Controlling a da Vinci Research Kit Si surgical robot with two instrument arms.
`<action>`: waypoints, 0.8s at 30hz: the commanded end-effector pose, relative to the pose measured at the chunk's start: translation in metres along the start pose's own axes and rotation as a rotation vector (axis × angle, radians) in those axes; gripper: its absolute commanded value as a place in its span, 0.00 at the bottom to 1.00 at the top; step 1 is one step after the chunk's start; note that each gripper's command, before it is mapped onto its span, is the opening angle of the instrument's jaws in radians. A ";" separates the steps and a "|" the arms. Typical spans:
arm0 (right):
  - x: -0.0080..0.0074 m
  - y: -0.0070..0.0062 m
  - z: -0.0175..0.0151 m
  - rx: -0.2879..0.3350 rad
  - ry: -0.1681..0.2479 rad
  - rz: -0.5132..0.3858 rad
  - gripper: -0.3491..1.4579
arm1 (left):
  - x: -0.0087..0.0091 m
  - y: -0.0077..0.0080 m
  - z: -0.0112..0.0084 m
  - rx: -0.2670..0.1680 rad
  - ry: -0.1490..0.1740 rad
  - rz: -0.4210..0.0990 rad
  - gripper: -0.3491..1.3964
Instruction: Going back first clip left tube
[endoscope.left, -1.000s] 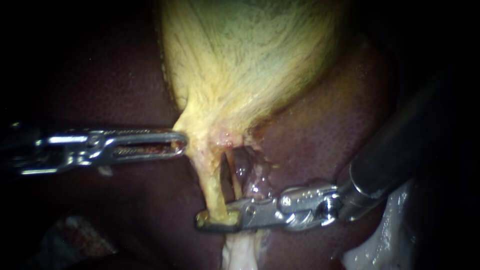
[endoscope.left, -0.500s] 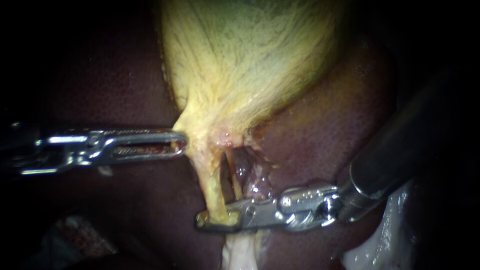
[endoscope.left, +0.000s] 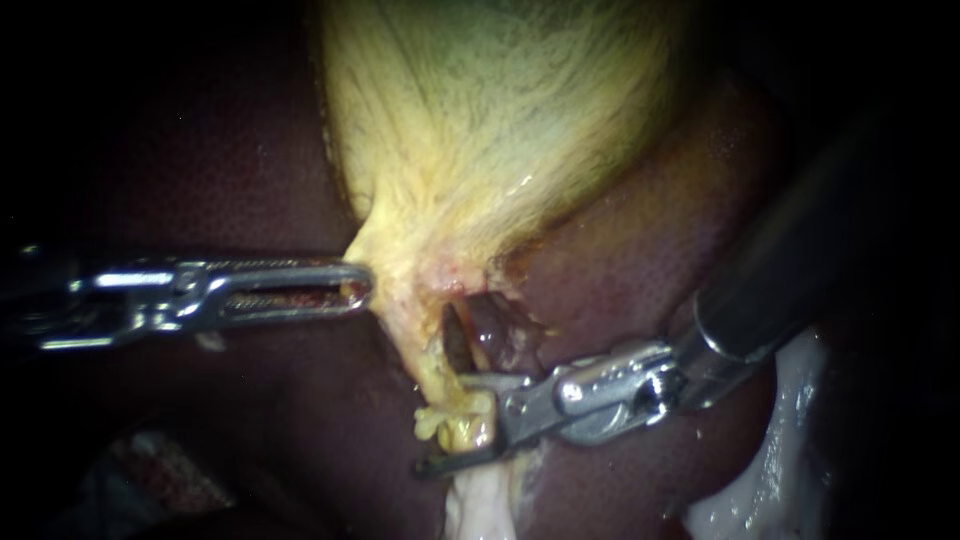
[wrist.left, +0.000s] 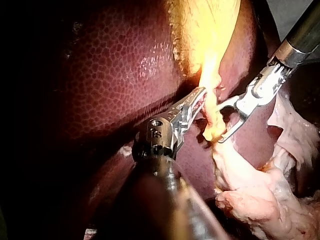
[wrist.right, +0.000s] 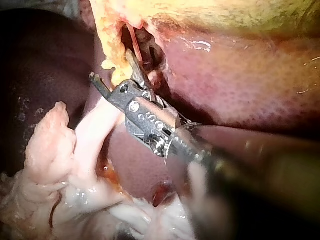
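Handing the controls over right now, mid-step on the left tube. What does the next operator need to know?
Left instrument: jaws shut on the gallbladder at its narrow lower end.
Right instrument: jaws open, straddling the low end of the yellow left tube without gripping it.
Done: unclear; I cannot make out a clip on the tube, only bunched tissue between the jaws.
Left: probably draw the right instrument back off the tube, clear of the liver.
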 end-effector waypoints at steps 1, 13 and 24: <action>-0.0001 0.0000 -0.0003 -0.001 0.001 0.001 0.52 | 0.0000 0.0000 0.0000 0.000 0.000 0.000 0.05; 0.0006 -0.0009 -0.0070 -0.045 -0.001 -0.024 0.52 | 0.0000 0.0002 0.0000 0.001 0.000 0.001 0.05; 0.0039 -0.0004 -0.0161 -0.118 -0.011 -0.068 0.52 | 0.0000 0.0014 0.0007 0.003 0.001 0.003 0.05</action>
